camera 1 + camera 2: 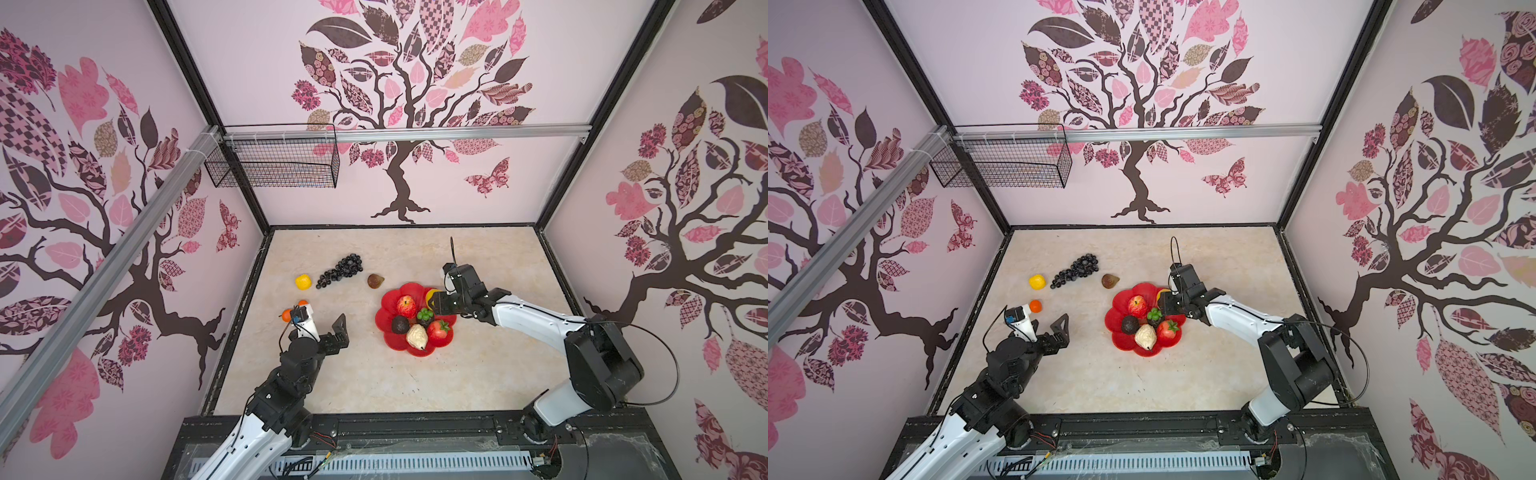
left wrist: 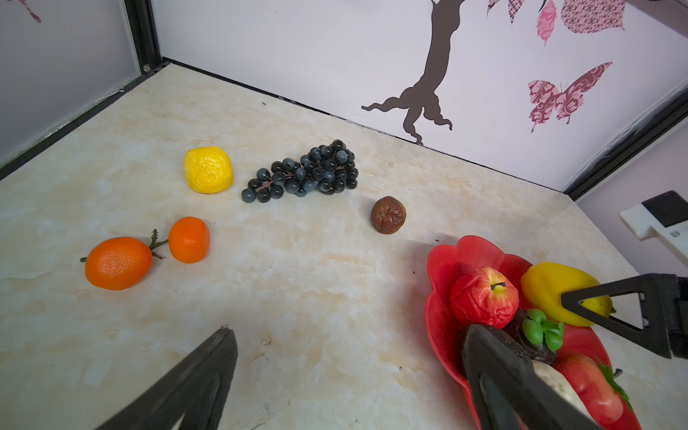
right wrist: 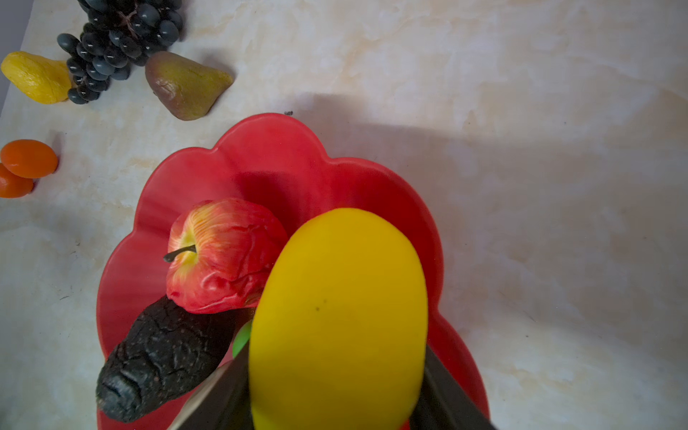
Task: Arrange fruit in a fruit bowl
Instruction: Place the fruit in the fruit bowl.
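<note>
Lemon [image 3: 337,316] between jaws of right tool [image 1: 434,302], over fruit bowl [image 3: 268,160]

Bright even light, soft shadows, wide-angle edge distortion

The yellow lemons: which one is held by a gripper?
The smooth lemon over the red bowl, clamped in the right gripper. The wrinkled lemon lies free on the table beside the grape bunch.
</note>
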Available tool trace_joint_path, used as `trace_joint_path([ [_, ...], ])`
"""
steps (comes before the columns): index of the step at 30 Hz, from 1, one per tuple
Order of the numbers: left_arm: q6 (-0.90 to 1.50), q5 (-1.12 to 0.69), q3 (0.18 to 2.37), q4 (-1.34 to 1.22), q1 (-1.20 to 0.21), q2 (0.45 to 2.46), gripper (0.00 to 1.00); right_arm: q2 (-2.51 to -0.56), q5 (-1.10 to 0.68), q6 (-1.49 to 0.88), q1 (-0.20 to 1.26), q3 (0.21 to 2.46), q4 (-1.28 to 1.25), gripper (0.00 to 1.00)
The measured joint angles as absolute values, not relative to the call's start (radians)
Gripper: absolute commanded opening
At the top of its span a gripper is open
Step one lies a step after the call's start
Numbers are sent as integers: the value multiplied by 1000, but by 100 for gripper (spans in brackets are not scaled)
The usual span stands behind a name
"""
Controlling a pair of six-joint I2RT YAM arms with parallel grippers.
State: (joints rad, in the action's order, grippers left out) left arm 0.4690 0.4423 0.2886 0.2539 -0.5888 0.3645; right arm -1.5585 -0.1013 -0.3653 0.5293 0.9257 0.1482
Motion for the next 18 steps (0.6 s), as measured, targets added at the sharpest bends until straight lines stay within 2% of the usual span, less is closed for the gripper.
trace_joint_path([
  [9,466,443,289,236,-589,366,98,-1599,-99,-366,529,955,173,51],
  [18,464,443,289,226,-589,378,98,-1611,-97,-374,529,968,199,63],
])
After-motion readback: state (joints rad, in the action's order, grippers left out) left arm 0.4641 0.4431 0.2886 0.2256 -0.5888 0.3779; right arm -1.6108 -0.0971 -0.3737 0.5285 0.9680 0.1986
